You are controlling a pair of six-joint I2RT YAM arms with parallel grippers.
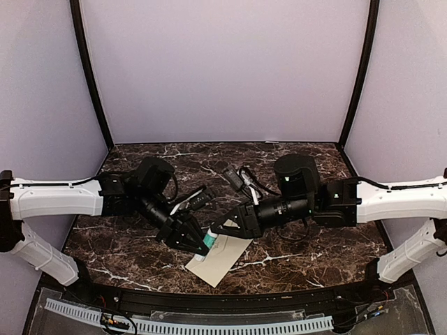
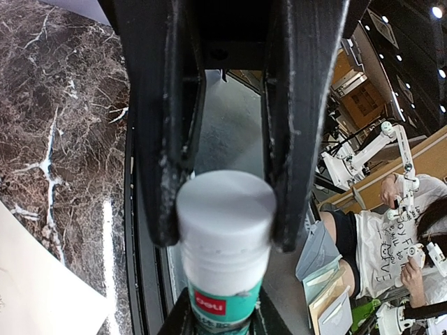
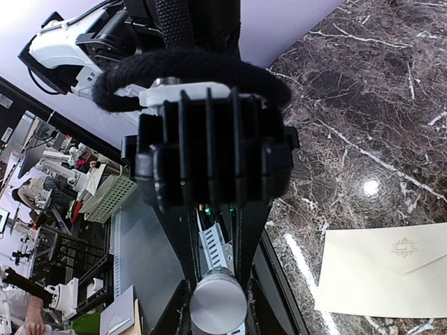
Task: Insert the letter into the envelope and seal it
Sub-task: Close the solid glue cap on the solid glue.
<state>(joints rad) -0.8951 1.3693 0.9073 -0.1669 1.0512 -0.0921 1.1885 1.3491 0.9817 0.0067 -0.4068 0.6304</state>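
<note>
Both arms are meeting over the middle of the table (image 1: 293, 265), sharing one glue stick (image 2: 225, 293) between them. The right claw is pinching the white cap (image 2: 225, 199) from both sides, while the left claw is clamping narrowly around the tube's other end. Holding it at opposite ends like this is, I judge, setting up a pull to get the cap off, so glue can go on for the sealing step. The envelope (image 1: 225, 262) is lying flat on the dark stone, just below and in front of the two claws and free of both of them. That is probably why the stick is being handled right above it. The letter is not showing as a separate sheet in any view, so it may be sitting inside the envelope, though I cannot tell. The overhead view is giving the layout of arms, stick and envelope, but not the grips. The left wrist view is showing the cap wedged between the right claw's fingers and the teal label below. The right wrist view alone is showing the cap's round top face-on, and the envelope's small emblem (image 3: 405, 246) with the flap lines running beneath it.
</note>
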